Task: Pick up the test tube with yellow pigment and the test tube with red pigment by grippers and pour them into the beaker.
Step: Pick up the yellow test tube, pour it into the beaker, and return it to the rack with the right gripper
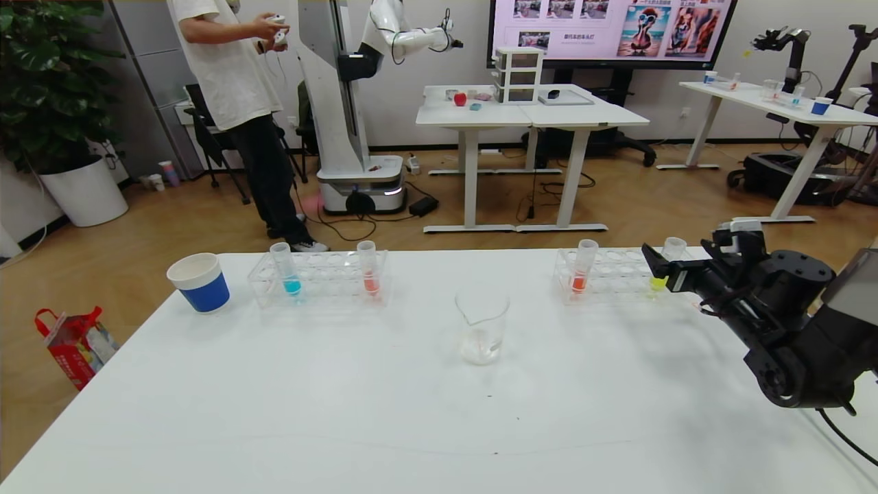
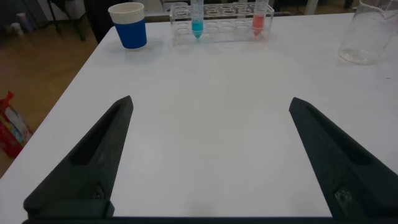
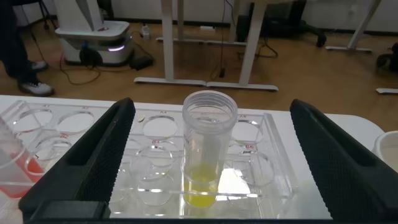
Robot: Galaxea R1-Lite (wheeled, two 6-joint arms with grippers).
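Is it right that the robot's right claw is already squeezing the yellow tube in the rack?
Not quite. The right gripper is open, its fingers standing apart on either side of the yellow tube, not squeezing it. The right wrist view shows the gaps. The tube does stand in the rack.

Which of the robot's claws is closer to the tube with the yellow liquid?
The right gripper. Its open fingers flank the yellow tube in its rack. The left gripper hangs open over bare table, far from it.

blue cup [image 1: 199, 282] table's left | cyan tube [image 1: 285, 269] left rack [image 1: 319, 278] | bag [image 1: 74, 344] floor
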